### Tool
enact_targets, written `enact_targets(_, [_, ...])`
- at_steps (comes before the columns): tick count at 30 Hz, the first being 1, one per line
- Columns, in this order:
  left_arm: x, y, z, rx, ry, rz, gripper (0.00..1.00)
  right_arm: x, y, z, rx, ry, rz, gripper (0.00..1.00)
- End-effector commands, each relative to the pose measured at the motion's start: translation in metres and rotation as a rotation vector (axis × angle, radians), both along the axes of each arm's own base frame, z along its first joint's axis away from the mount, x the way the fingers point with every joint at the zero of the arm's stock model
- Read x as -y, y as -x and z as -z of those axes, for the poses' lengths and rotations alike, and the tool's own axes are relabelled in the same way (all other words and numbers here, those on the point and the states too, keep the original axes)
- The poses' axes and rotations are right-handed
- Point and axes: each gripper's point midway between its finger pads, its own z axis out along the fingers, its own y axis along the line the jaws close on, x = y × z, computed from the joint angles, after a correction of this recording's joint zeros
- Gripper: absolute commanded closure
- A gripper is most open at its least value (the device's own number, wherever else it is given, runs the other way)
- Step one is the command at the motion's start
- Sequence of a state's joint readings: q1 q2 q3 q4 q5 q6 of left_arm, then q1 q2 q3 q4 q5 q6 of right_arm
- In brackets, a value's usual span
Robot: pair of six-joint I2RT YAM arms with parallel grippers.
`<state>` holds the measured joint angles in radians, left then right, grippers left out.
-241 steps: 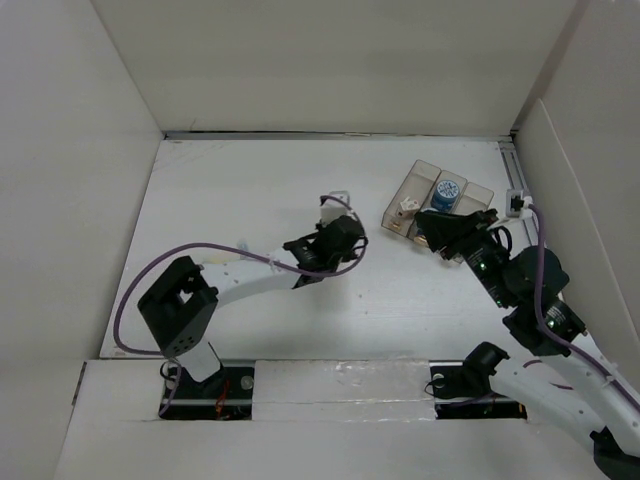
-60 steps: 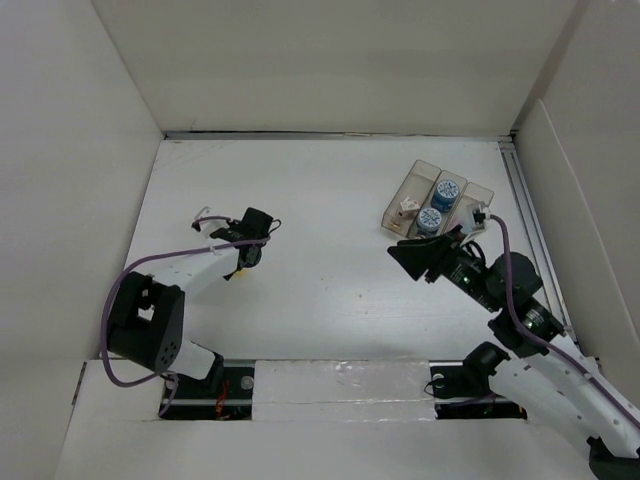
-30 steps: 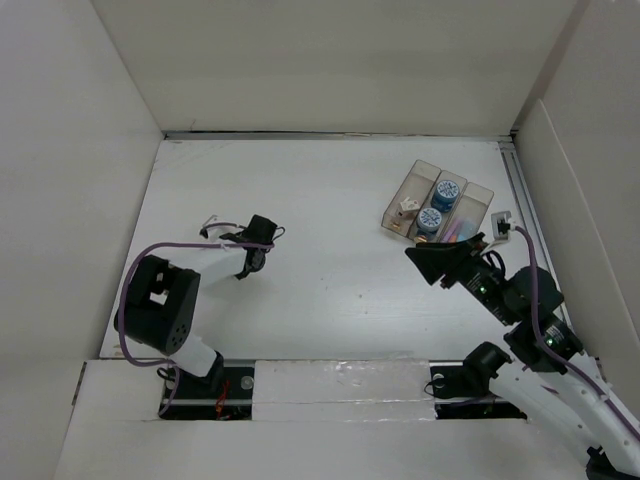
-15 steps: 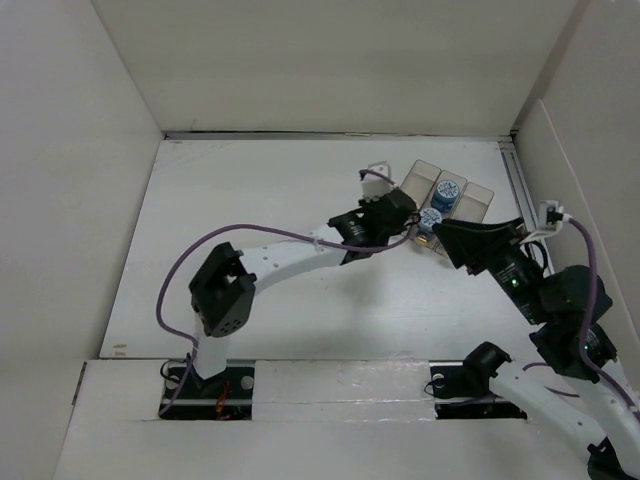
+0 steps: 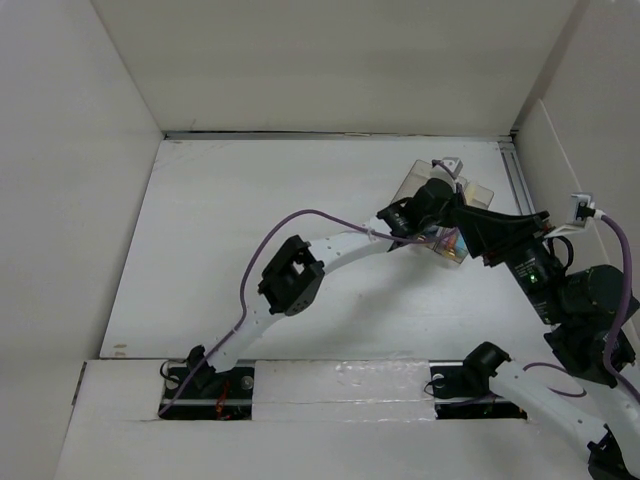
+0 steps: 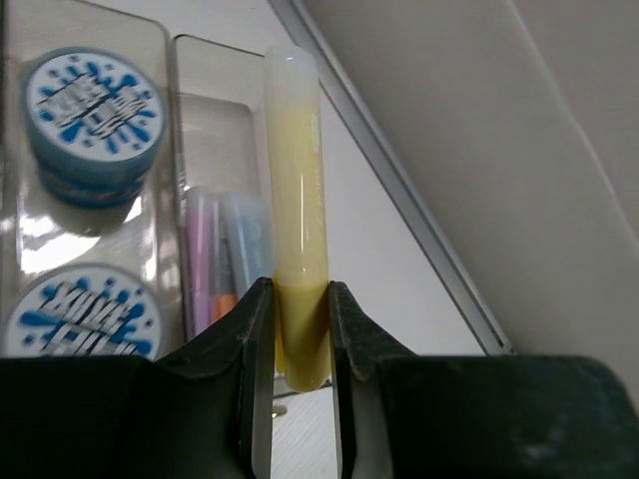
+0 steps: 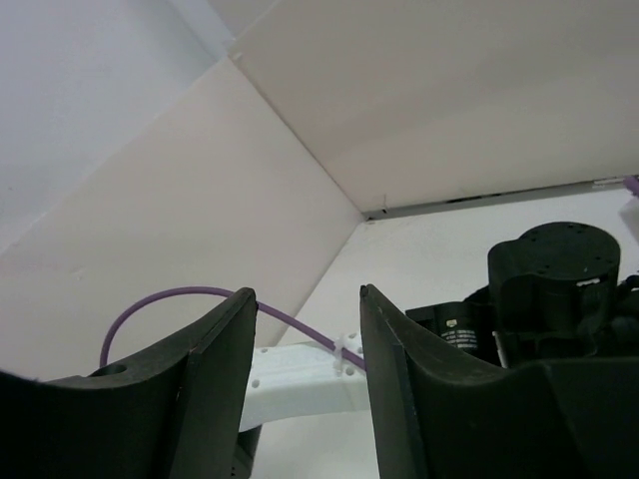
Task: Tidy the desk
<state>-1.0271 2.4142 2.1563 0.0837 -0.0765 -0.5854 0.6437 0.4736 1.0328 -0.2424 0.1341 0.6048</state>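
Observation:
My left gripper (image 6: 300, 291) is shut on a yellow marker (image 6: 296, 200) and holds it over the right-hand compartment of the small clear tray (image 6: 172, 150). That compartment holds pink, blue and orange pens (image 6: 215, 259). Two blue-and-white round tubs (image 6: 95, 100) sit in the middle compartment. In the top view the left arm reaches across the white desk (image 5: 250, 250) to the tray (image 5: 408, 180) at the back right. My right gripper (image 5: 466, 222) hovers open and empty just right of the tray. In its wrist view (image 7: 305, 294) only the left arm shows between the jaws.
White wall panels (image 5: 330, 60) close in the desk on three sides. A metal rail (image 6: 399, 200) runs along the right wall just beyond the tray. The left arm's purple cable (image 5: 300, 215) arcs over the middle of the desk.
My left arm has swung from the desk's left side across to the tray, carrying the yellow marker. My right gripper has pulled back to the right and risen beside the tray.

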Motion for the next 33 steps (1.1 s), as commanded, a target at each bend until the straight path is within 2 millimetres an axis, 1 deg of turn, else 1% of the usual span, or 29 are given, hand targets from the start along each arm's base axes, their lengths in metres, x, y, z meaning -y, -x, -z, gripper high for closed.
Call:
enact_targets(1, [0.032, 0.009, -0.065, 0.112, 0.161, 0.142, 1.0, 0.003, 0.0, -0.006, 0.004, 0.009, 0.015, 0.48])
enact_targets(2, [0.036, 0.007, -0.05, 0.101, 0.147, 0.141, 1.0, 0.002, -0.001, -0.006, 0.002, 0.01, 0.018, 0.48])
enact_targets(3, [0.038, 0.007, -0.049, 0.101, 0.151, 0.145, 1.0, 0.002, -0.003, -0.005, -0.001, 0.015, 0.021, 0.48])
enact_targets(4, [0.037, 0.001, -0.046, 0.1, 0.155, 0.14, 1.0, 0.002, -0.003, -0.005, 0.001, 0.015, 0.023, 0.48])
enact_targets(5, [0.04, 0.004, -0.038, 0.078, 0.159, 0.158, 1.0, 0.003, -0.004, -0.003, -0.004, 0.019, 0.031, 0.48])
enact_targets(6, [0.041, 0.005, -0.034, 0.073, 0.157, 0.165, 1.0, 0.004, -0.005, -0.003, -0.001, 0.023, 0.036, 0.48])
enact_targets(7, [0.039, 0.0, -0.031, 0.069, 0.155, 0.161, 0.99, 0.005, -0.005, -0.003, -0.002, 0.022, 0.041, 0.48])
enact_targets(8, [0.04, 0.001, -0.022, 0.058, 0.144, 0.17, 0.97, 0.006, -0.005, -0.004, 0.001, 0.019, 0.048, 0.48])
enact_targets(10, [0.041, 0.001, -0.016, 0.049, 0.137, 0.175, 0.97, 0.006, -0.006, -0.004, 0.004, 0.018, 0.053, 0.48])
enact_targets(12, [0.041, 0.001, -0.008, 0.043, 0.125, 0.177, 0.94, 0.006, -0.008, -0.002, 0.0, 0.024, 0.057, 0.48])
enact_targets(13, [0.041, 0.002, -0.007, 0.044, 0.121, 0.178, 0.93, 0.006, -0.008, -0.002, 0.003, 0.023, 0.057, 0.48])
enact_targets(16, [0.04, 0.001, 0.001, 0.035, 0.106, 0.177, 0.82, 0.004, -0.01, 0.001, -0.004, 0.027, 0.055, 0.48])
enact_targets(17, [0.04, 0.001, 0.002, 0.034, 0.101, 0.173, 0.76, 0.004, -0.01, 0.002, -0.005, 0.028, 0.057, 0.47])
enact_targets(18, [0.036, -0.005, 0.004, 0.033, 0.097, 0.16, 0.72, 0.004, -0.011, 0.002, -0.008, 0.03, 0.057, 0.48])
enact_targets(19, [0.036, -0.005, 0.006, 0.028, 0.094, 0.161, 0.65, 0.005, -0.01, 0.002, -0.004, 0.028, 0.059, 0.47])
enact_targets(22, [0.035, -0.004, 0.01, 0.02, 0.087, 0.164, 0.55, 0.006, -0.009, 0.002, -0.004, 0.024, 0.063, 0.48])
enact_targets(23, [0.034, -0.003, 0.007, 0.024, 0.088, 0.168, 0.49, 0.006, -0.01, 0.003, -0.009, 0.026, 0.064, 0.47])
enact_targets(24, [0.034, -0.002, 0.004, 0.024, 0.091, 0.167, 0.46, 0.007, -0.01, 0.003, -0.008, 0.027, 0.067, 0.47])
enact_targets(25, [0.029, -0.008, 0.008, 0.025, 0.086, 0.156, 0.43, 0.007, -0.01, 0.003, -0.008, 0.027, 0.069, 0.47])
enact_targets(27, [0.023, -0.007, -0.01, 0.05, 0.094, 0.149, 0.36, 0.009, -0.01, 0.002, -0.009, 0.024, 0.076, 0.47])
enact_targets(28, [0.023, -0.007, -0.004, 0.045, 0.087, 0.149, 0.36, 0.009, -0.01, 0.001, -0.007, 0.025, 0.077, 0.47])
enact_targets(29, [0.019, -0.006, -0.02, 0.064, 0.098, 0.145, 0.3, 0.01, -0.009, 0.001, -0.008, 0.023, 0.078, 0.47])
enact_targets(30, [0.017, -0.005, -0.027, 0.078, 0.098, 0.146, 0.29, 0.011, -0.008, 0.0, -0.004, 0.023, 0.08, 0.47])
enact_targets(31, [0.013, -0.003, -0.024, 0.077, 0.087, 0.148, 0.28, 0.012, -0.008, -0.001, -0.002, 0.022, 0.082, 0.47])
enact_targets(32, [0.007, 0.001, -0.054, 0.112, 0.12, 0.152, 0.25, 0.015, -0.006, -0.004, 0.004, 0.017, 0.093, 0.47])
enact_targets(33, [0.002, 0.005, -0.069, 0.141, 0.131, 0.159, 0.25, 0.018, -0.006, -0.006, 0.007, 0.018, 0.104, 0.46])
